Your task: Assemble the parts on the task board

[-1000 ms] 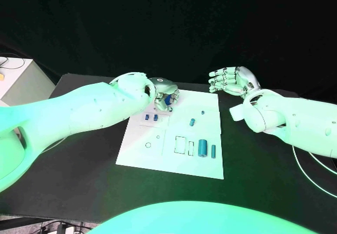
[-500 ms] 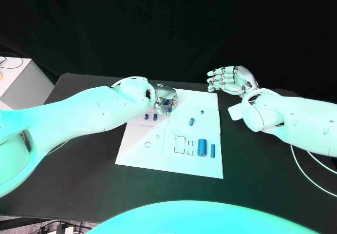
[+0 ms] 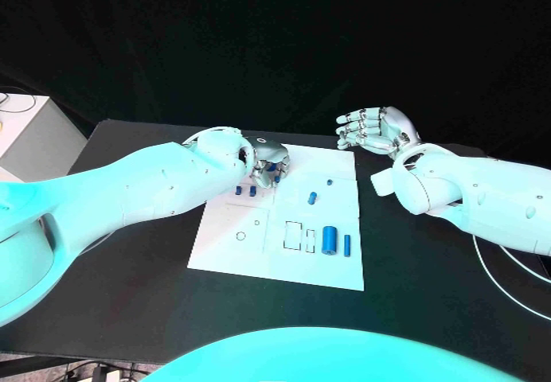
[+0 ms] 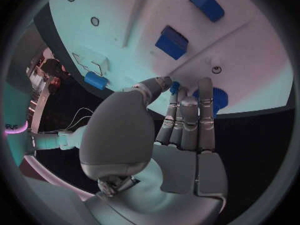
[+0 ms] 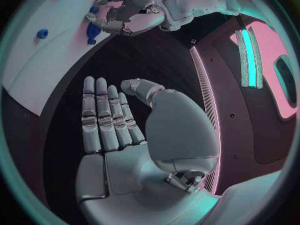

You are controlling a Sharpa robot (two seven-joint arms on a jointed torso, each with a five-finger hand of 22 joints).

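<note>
The white task board (image 3: 247,255) lies in the middle of the black table. My left hand (image 3: 267,163) hovers at its far-left corner, and its fingertips (image 4: 187,102) and thumb are around a small blue piece; a blue toothed gear (image 4: 217,99) is on the board behind the fingers. Two small blue blocks (image 3: 244,191) sit on the board just in front of that hand, seen again as blue blocks (image 4: 172,41) in the left wrist view. My right hand (image 3: 373,130) is raised past the board's far-right corner, fingers spread, holding nothing. The right wrist view shows its bare palm (image 5: 119,135).
More blue parts lie on the board: a short cylinder (image 3: 312,198), a thick cylinder (image 3: 330,239) beside a thin peg (image 3: 348,245), and a small piece (image 3: 330,183). Outlined slots (image 3: 295,235) mark the board's middle. A white box (image 3: 29,127) stands at the far left.
My left hand has sunk a little toward the board's far-left corner with the blue gear on the board behind its fingers. The right hand has barely moved.
</note>
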